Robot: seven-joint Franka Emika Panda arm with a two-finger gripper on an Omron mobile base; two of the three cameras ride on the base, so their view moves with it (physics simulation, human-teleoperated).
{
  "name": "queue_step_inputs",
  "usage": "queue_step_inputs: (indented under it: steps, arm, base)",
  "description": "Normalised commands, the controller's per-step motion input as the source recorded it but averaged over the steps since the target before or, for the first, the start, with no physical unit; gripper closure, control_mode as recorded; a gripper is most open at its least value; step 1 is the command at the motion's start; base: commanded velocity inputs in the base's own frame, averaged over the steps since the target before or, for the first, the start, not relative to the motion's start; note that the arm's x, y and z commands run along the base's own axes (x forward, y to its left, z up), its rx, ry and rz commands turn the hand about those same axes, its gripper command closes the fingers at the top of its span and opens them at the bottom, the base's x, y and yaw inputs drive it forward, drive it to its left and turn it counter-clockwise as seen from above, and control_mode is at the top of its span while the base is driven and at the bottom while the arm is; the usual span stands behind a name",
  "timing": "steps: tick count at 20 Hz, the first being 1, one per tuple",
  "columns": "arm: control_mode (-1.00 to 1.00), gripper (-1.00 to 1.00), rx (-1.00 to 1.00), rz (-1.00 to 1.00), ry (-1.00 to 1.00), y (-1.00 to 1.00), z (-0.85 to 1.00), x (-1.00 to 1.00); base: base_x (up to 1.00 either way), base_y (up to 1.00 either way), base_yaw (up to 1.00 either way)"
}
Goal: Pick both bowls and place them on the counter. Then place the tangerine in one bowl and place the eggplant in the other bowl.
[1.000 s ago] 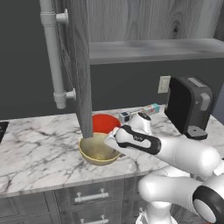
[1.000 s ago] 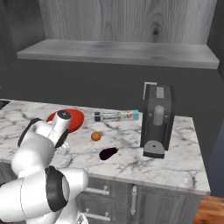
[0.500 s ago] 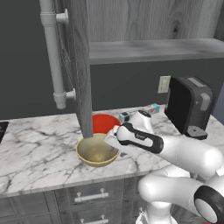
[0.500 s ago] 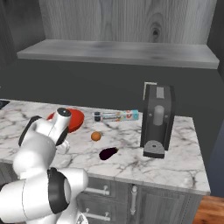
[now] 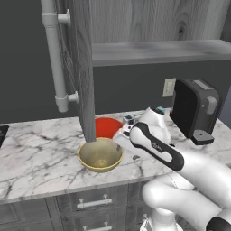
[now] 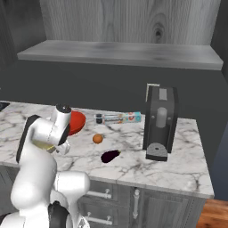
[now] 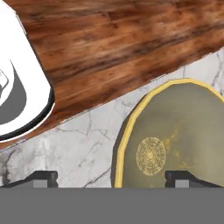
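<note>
Pincer (image 7: 111,177) now spread, tan bowl (image 5: 100,154) on marble counter (image 5: 36,149).

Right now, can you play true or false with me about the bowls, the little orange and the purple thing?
1. The tan bowl sits on the counter. True.
2. The tangerine is inside the red bowl. False: it lies on the counter.
3. The eggplant lies on the counter beside the tangerine. True.
4. The end effector is squeezing the tan bowl. False: its fingers stand wide apart.
</note>
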Motion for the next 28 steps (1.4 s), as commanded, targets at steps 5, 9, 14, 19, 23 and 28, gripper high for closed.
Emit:
queue_step_inputs:
  steps: [5,9,14,19,23,28]
  arm:
    - [-1.00,-1.00,0.01,-0.18,0.00,-0.42,0.31,-0.16]
    - [-1.00,-1.00,0.09,-0.32,0.00,-0.59,0.18,-0.15]
    - [-1.00,-1.00,0.11,-0.45,0.01,-0.55,0.33,-0.02]
    - [-1.00,-1.00,0.10,-0.55,0.03,-0.36,0.12,0.00]
    - [-1.00,-1.00,0.06,-0.62,0.00,-0.07,-0.01,0.00]
    - [-1.00,-1.00,0.12,-0.57,0.00,-0.05,0.00,0.16]
  base:
    - [0.00,0.00,0.00]
    - [0.00,0.00,0.00]
    - [0.00,0.00,0.00]
    - [0.00,0.00,0.00]
    - [0.00,0.00,0.00]
    - [0.00,0.00,0.00]
